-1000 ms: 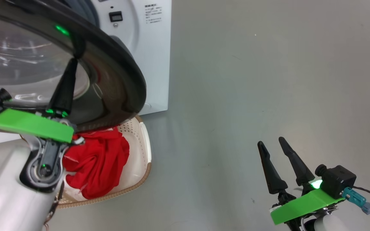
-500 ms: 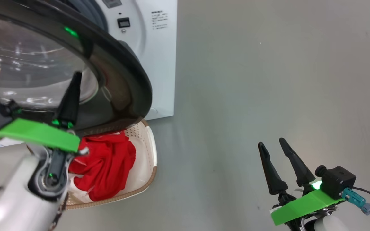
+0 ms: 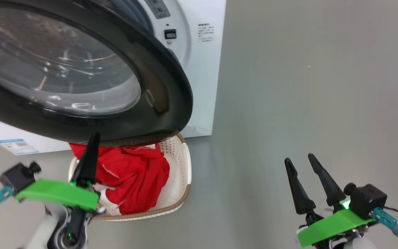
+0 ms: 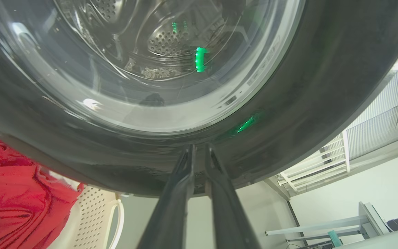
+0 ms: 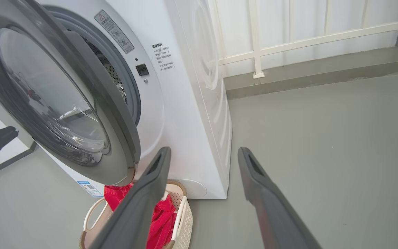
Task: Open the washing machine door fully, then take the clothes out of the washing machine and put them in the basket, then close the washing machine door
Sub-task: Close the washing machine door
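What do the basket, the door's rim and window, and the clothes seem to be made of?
The basket: probably moulded plastic, cream, matt; regular punched holes, brown woven-look rim.
The door rim: glossy black, likely plastic; it mirrors lights.
The window: clear, seemingly glass; the drum shows through.
The clothes: soft red fabric; folds and creases.

light: bright, even | glare: on washing machine door (image 3: 78, 69) | wrist edges: bowed
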Robot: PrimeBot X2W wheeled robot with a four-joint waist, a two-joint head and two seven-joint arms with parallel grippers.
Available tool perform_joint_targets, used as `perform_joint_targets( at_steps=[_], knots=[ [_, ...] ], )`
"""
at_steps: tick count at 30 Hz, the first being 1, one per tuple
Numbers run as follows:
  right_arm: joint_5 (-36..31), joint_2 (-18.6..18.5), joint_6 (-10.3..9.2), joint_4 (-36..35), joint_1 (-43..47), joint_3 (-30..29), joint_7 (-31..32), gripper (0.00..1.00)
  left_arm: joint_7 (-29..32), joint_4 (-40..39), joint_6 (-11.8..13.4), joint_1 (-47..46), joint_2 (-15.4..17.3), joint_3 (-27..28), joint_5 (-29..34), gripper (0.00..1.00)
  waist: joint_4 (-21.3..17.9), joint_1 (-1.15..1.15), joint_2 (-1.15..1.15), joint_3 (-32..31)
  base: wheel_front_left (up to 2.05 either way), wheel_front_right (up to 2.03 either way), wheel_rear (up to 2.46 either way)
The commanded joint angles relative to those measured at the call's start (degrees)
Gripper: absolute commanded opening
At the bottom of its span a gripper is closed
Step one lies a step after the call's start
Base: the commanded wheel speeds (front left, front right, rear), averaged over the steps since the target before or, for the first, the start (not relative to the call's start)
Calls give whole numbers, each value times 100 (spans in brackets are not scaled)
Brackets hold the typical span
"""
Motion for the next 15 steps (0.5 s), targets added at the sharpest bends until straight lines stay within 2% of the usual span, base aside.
perform_joint_targets(
  at_steps=[1,4,8,10,15],
  knots=[
    [-73,0,44,-108,60,80,-36,100,-68,-109,-37,64,135,258,86,40,132,0,0,-108,0,0,0],
    [-106,0,44,-103,127,40,-36,100,-68,-69,-37,356,66,358,197,51,220,0,0,-176,0,0,0],
    [-141,0,44,-99,210,-24,-36,100,-68,-35,-37,697,9,473,398,86,330,0,0,-232,0,0,0],
    [-162,0,44,-95,264,-55,-36,100,-68,-40,-37,850,-20,550,496,100,383,0,0,-263,0,0,0],
    [-210,0,44,-90,379,-121,-36,100,-68,-89,-37,1119,-89,741,747,100,480,0,0,-312,0,0,0]
  ],
)
